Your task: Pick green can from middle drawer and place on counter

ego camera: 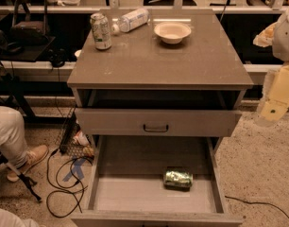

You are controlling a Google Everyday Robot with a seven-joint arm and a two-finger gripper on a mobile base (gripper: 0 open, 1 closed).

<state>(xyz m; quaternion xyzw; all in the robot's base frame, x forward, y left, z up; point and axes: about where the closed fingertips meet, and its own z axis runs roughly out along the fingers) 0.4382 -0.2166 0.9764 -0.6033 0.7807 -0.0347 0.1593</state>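
The green can lies on its side on the floor of the open middle drawer, right of centre and towards the front. The counter is the grey-brown cabinet top above it. My gripper hangs at the right edge of the view, beside the cabinet's right side above the height of the counter. It is well above and to the right of the can and holds nothing that I can see.
On the counter's back part stand a white-and-green labelled can, a plastic bottle lying on its side and a white bowl. The upper drawer with a dark handle is slightly open. Cables and a person's leg and shoe are on the floor to the left.
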